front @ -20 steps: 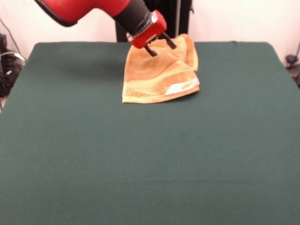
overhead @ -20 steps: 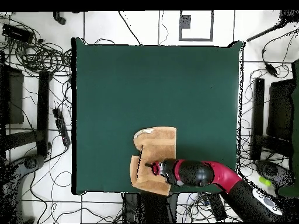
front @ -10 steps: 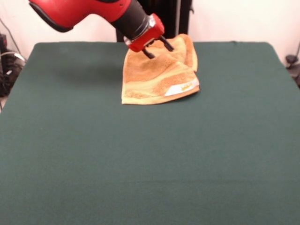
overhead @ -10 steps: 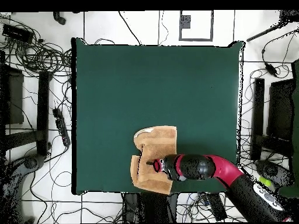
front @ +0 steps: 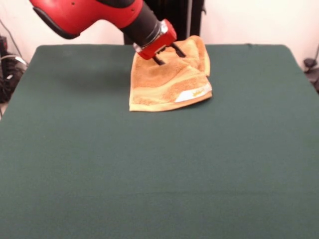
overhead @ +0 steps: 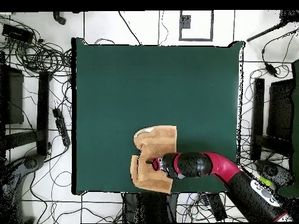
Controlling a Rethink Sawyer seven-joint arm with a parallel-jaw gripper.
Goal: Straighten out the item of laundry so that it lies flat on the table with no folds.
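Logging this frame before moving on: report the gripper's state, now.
Gripper: open, its two dark fingers spread over the folded orange-tan terry towel on the dark green felt table; not gripping it.

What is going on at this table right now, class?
A red and black robot arm has its hand down over a small orange-tan terry towel lying near one edge of the large dark green felt-covered table. The hand's two dark fingers stand apart above the cloth. The towel is not flat: one layer is folded over another, with its white label showing at a corner.
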